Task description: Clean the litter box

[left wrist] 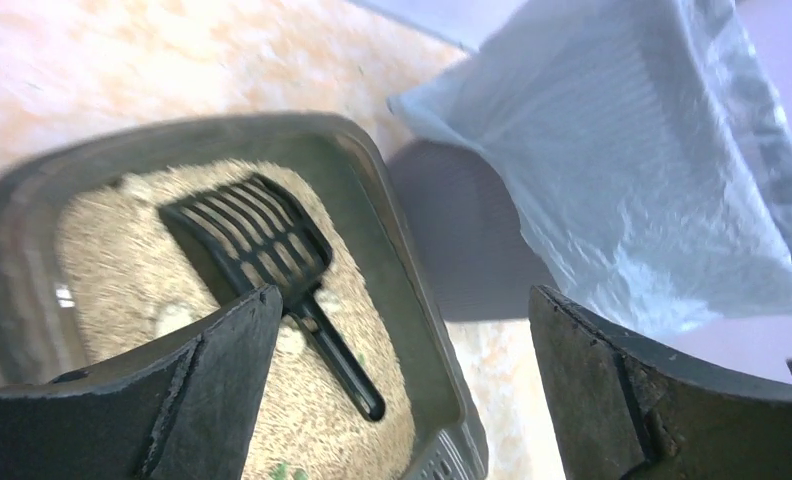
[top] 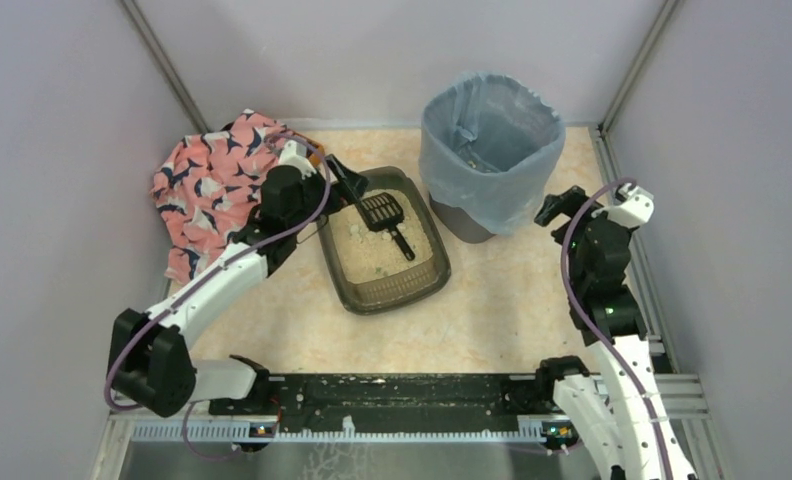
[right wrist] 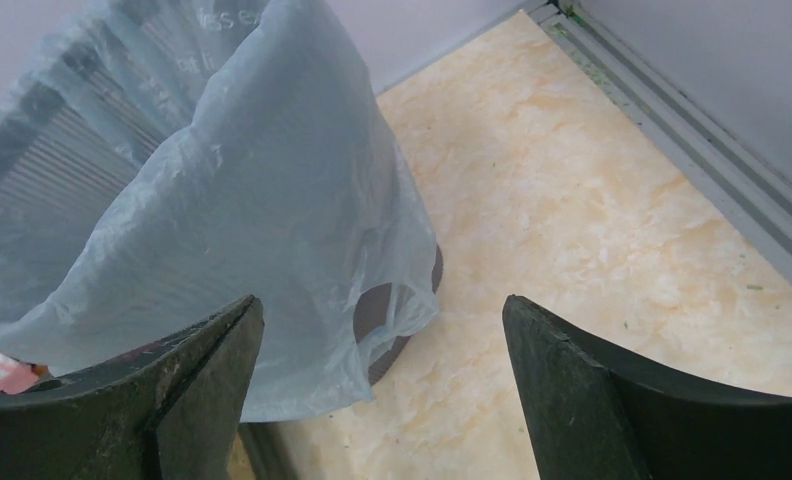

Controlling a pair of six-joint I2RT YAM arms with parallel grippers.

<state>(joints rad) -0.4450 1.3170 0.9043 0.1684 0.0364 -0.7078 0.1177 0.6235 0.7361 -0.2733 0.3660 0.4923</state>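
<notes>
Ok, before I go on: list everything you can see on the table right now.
litter box: one, dark grey-brown, mid-table, beige litter inside
scoop: one, black, lying on the litter, head towards the far end
clumps: a few, pale, in the litter by the scoop
bin: one, dark with a blue-grey liner, right of the litter box, far side
cloth: one, pink with a dark and white pattern, far left
table: one, cream marbled, under everything
left gripper: one, black, open and holding nothing, over the litter box's far left corner
right gripper: one, black, open and holding nothing, right of the bin
</notes>
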